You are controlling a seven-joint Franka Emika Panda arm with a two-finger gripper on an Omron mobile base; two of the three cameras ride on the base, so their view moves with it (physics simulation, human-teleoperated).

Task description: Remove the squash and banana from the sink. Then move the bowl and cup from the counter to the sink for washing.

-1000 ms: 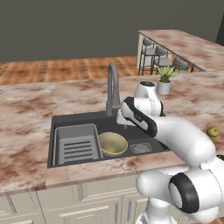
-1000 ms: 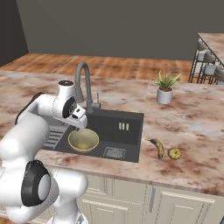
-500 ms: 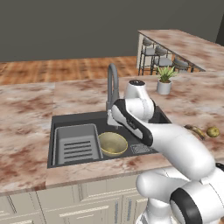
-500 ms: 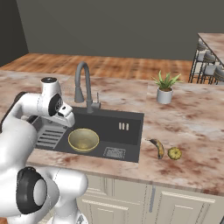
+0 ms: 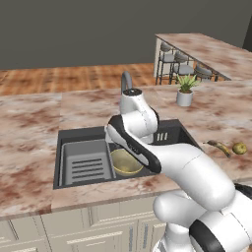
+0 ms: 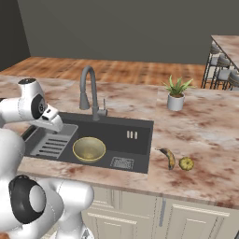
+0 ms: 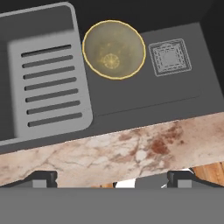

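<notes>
Marbled desk point(image 5: 29, 123) runs round the dark sink point(image 5: 69, 135) in the left base view, where the olive bowl point(image 5: 126, 162) already sits upright in the basin, just below the robot's wrist; off to the far right of the arm, the banana point(image 5: 218, 147) and the squash point(image 5: 239, 148) lie on the stone, near each other and close to the basin. From the right base view the banana point(image 6: 169, 158) shows its long axis running roughly from the sink's edge toward the front of the desk, curved, with the squash point(image 6: 186, 163) just beside it; the faucet point(image 6: 88, 91) stands behind the bowl point(image 6: 89, 149). Seen from the hand view, the tool point(image 7: 112, 179) hangs above the front lip of the desk with its fingers spread wide and nothing between them, the bowl point(image 7: 113, 49) ahead of it, mouth up, beside the ribbed tray point(image 7: 48, 87). By my reading, fruit and bowl are done, and the cup remains; I cannot spot it, so the next move calls for swinging round to find it.
</notes>
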